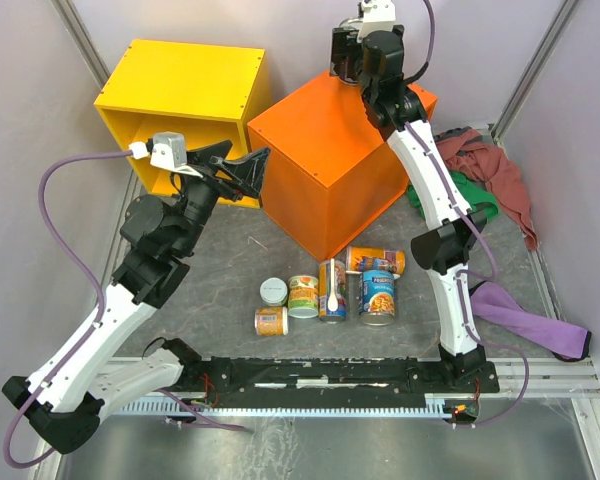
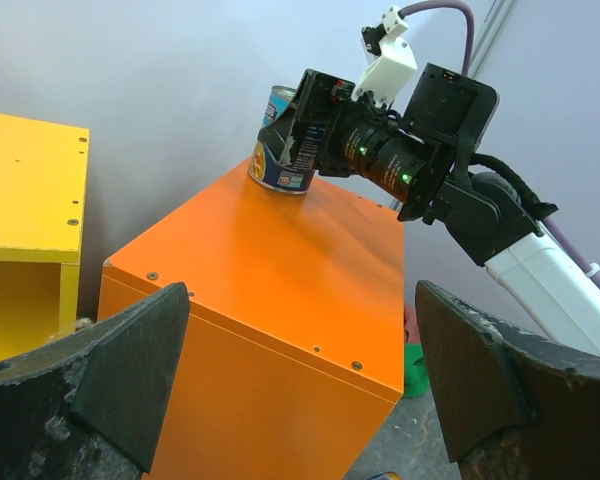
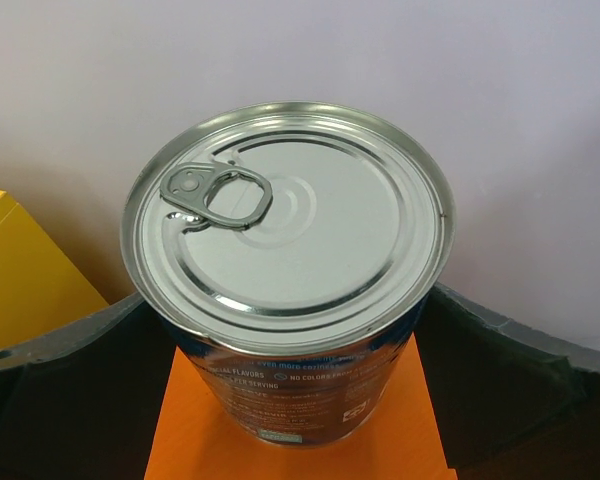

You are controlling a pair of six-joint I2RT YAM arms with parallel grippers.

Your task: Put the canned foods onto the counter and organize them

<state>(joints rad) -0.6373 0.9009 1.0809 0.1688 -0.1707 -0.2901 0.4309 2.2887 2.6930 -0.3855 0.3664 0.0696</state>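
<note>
Grey walls enclose an orange box-shaped counter (image 2: 280, 270). Between the right gripper (image 2: 292, 140) fingers, a blue-labelled, silver-topped cylindrical can (image 3: 290, 240) stands upright on it; grip indeterminate. Left gripper (image 2: 300, 300): spread wide, empty.

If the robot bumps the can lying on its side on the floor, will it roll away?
Probably. The sideways can rests on its round wall, so a nudge across it would likely roll it. It looks like stiff metal, so squeezing shouldn't bend it much.
</note>
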